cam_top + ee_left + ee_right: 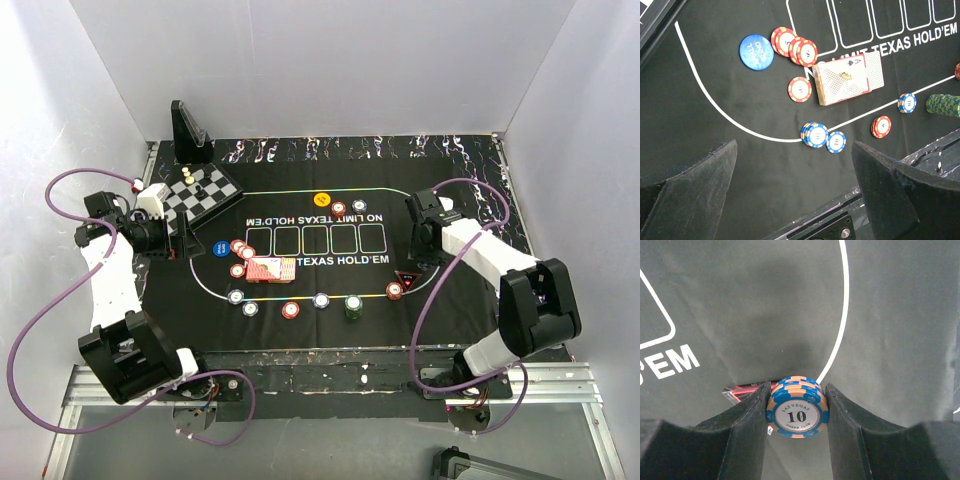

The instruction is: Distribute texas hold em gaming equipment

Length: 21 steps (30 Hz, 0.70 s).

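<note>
My right gripper (425,243) is shut on a small stack of blue-and-orange "10" chips (797,407) and holds it above the black felt mat (765,300); the jaws press both sides of the stack. A red-edged object (742,389) peeks out behind its left finger. My left gripper (794,150) is open and empty over the mat's left end. Ahead of it lie blue chips (814,134), red chips (795,47), a blue round disc (756,51) and the red-backed card deck (847,77). An orange button (322,199) and a dark triangular marker (406,278) sit on the mat.
A small chessboard (200,192) with pieces lies at the back left beside my left wrist, with a black stand (190,135) behind it. A green chip stack (354,307) and single chips line the mat's front curve. White walls enclose the table.
</note>
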### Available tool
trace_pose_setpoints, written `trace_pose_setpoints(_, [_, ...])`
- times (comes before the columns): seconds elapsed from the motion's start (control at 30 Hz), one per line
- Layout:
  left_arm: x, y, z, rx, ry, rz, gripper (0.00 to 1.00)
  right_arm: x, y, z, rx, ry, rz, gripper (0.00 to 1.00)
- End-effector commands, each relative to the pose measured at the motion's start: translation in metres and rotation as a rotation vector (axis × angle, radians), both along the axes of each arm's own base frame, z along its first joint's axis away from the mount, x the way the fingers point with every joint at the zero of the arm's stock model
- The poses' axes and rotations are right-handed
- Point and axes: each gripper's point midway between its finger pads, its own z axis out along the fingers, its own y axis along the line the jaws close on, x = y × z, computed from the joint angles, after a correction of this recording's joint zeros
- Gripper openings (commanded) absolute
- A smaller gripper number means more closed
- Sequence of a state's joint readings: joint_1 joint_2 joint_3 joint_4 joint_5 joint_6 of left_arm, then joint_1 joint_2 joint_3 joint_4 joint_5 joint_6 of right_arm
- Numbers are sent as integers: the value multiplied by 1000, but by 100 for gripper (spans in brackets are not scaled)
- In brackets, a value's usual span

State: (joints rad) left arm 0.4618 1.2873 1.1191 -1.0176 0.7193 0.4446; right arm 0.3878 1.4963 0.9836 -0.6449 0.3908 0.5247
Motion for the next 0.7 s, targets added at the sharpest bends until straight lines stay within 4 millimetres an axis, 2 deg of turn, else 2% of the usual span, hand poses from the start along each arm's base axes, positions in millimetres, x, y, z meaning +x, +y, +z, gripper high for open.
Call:
trace_pose_setpoints(0.0, [3,-3,11,-3,-42,-16,100,34,8,12,22,-69,-31,1])
trace_pose_setpoints(0.1, [3,-3,10,-2,-40,-16,100,40,7,4,10,-46,-44,1])
trace_pose_setpoints(0.27, [1,-4,8,0,-40,-22,100,34,1,-19,-5,0,-78,1])
trace_pose_setpoints(0.4, [1,-6,11,-8,-44,-26,100,31,-5,-28,-9,10,-110,3])
trace_pose_setpoints(0.53, [0,-8,14,-17,-50,-28,100,37,-8,-30,-12,-4,-125,7])
trace_pose_setpoints(0.57, [-1,-8,14,-18,-51,-28,100,37,-7,-31,-11,-2,-121,10])
trace_pose_setpoints(0.6, [-1,-8,14,-19,-50,-26,100,39,-6,-31,-4,-1,-118,17])
trace_pose_setpoints(0.67, [-2,-9,14,-23,-51,-28,100,40,-4,-33,6,9,-116,39])
